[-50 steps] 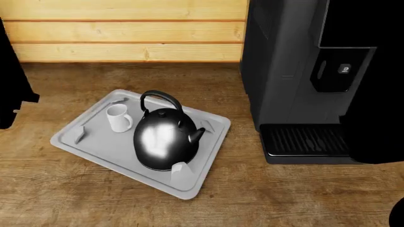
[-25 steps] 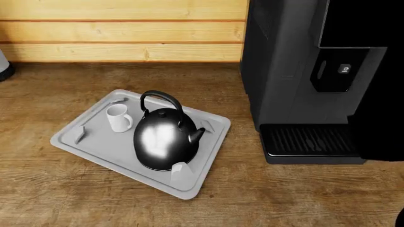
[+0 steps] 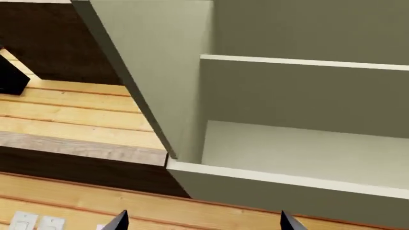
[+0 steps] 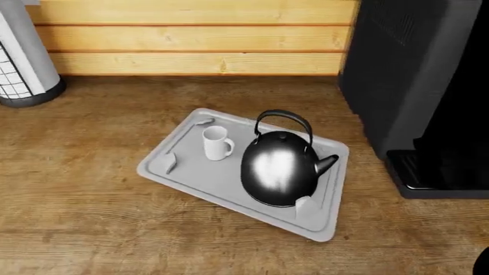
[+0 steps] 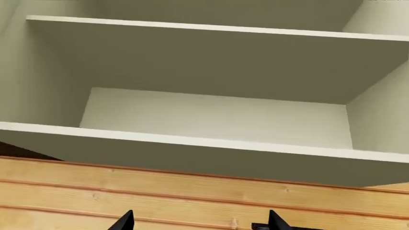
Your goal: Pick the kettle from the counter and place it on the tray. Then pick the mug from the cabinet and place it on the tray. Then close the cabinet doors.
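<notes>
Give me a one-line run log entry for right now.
kettle: on tray | mug: on tray, beside kettle | cabinet: open, shelves bare | left gripper: open | right gripper: open | remaining: close doors

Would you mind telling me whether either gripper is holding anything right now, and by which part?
Nothing is held: both grippers' fingers stand apart and empty before the open cabinet; kettle and mug sit on the tray.

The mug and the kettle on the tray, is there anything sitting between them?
No. In the head view the mug and the kettle stand apart, with only a bare strip of the tray floor between them.
</notes>
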